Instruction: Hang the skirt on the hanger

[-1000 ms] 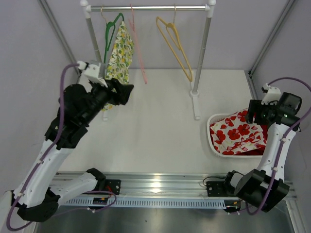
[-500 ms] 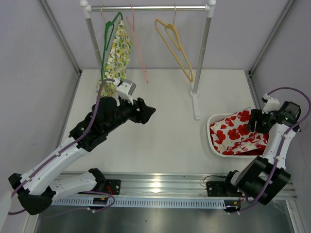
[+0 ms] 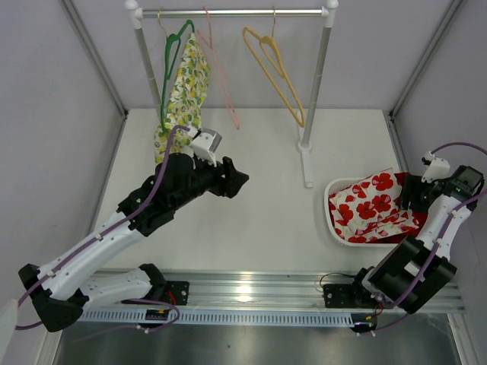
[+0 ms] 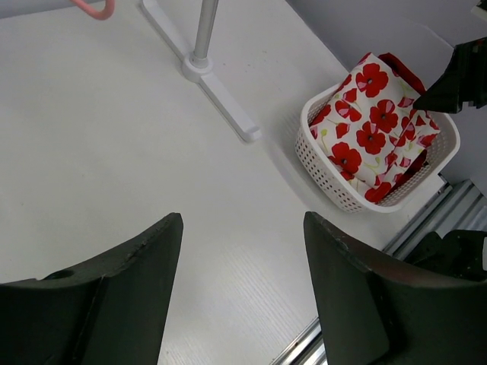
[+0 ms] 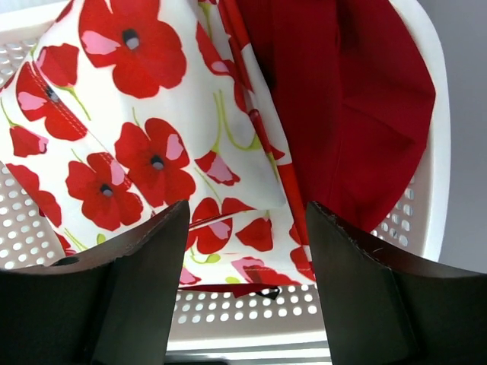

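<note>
A white skirt with red poppies (image 3: 373,205) lies crumpled in a white perforated basket (image 3: 332,225) at the right; it also shows in the left wrist view (image 4: 373,125) and fills the right wrist view (image 5: 152,129). A yellow hanger (image 3: 275,72) and a pink hanger (image 3: 221,76) hang empty on the rail (image 3: 236,12). A green hanger (image 3: 171,57) carries a lemon-print garment (image 3: 185,91). My right gripper (image 3: 413,199) is open just above the skirt (image 5: 243,220). My left gripper (image 3: 237,181) is open and empty over the table's middle (image 4: 243,228).
The rack's right post and foot (image 3: 307,163) stand between the hangers and the basket. The rack's left post (image 3: 144,57) stands by the lemon garment. A metal rail (image 3: 251,293) runs along the near edge. Grey walls close in both sides.
My left arm has swung from the lemon garment out toward the table's middle. My right gripper has dropped lower over the skirt in the basket.
</note>
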